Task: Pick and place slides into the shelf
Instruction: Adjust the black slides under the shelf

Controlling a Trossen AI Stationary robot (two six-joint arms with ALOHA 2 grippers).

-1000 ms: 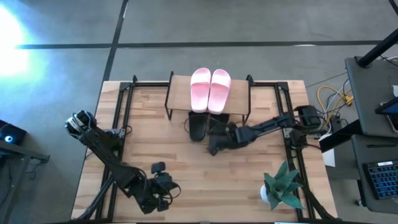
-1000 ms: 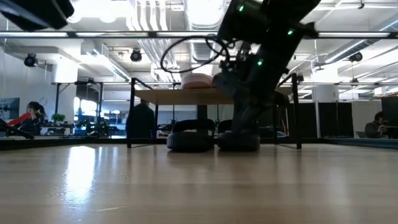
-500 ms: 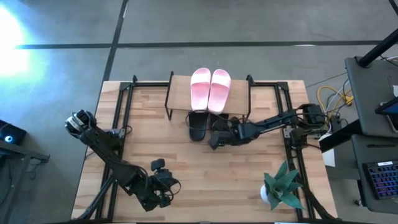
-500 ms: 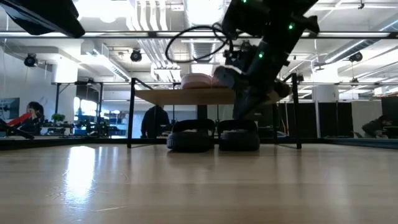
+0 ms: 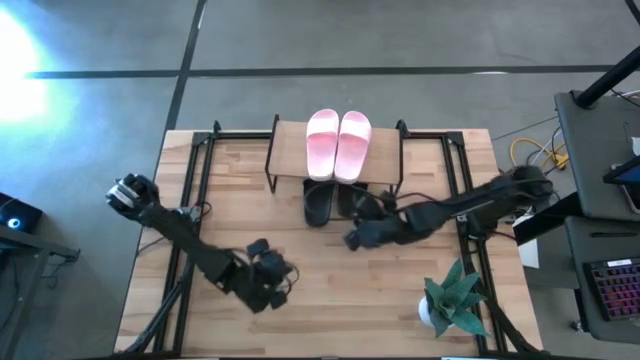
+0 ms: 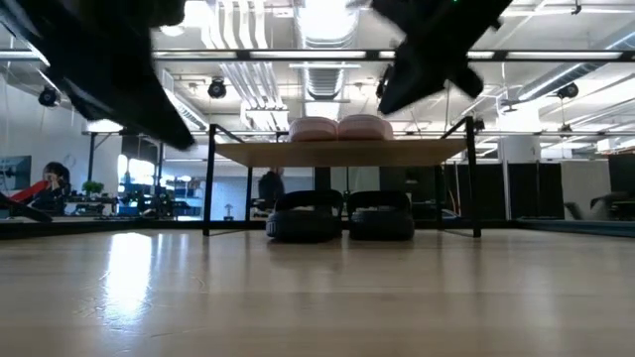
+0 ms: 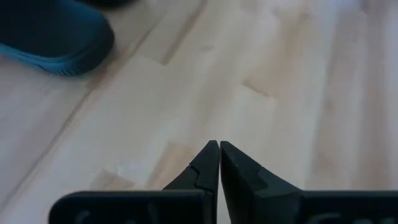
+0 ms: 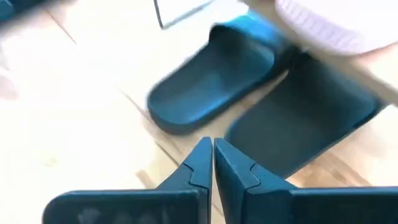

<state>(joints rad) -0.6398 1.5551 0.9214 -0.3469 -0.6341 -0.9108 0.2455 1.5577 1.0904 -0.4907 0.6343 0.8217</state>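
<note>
**A robot test bench in an open-plan lab**

The setting is a working lab or industrial office, not a home. The low view looks past the wooden table [image 6: 317, 297] into a wide hall with bare ceiling ducts [image 6: 243, 40], spotlights and long strip lights, glass partitions and rows of desks — a seated person [image 6: 52, 180] shows far off on one side. From above, the table stands on a grey concrete floor [image 5: 400, 40] marked with dark lines. Beside it sits a grey bench carrying a keyboard [image 5: 612, 282] and loose yellow cables [image 5: 530, 155]. A potted plant [image 5: 452, 298] sits on the table's corner.
</note>
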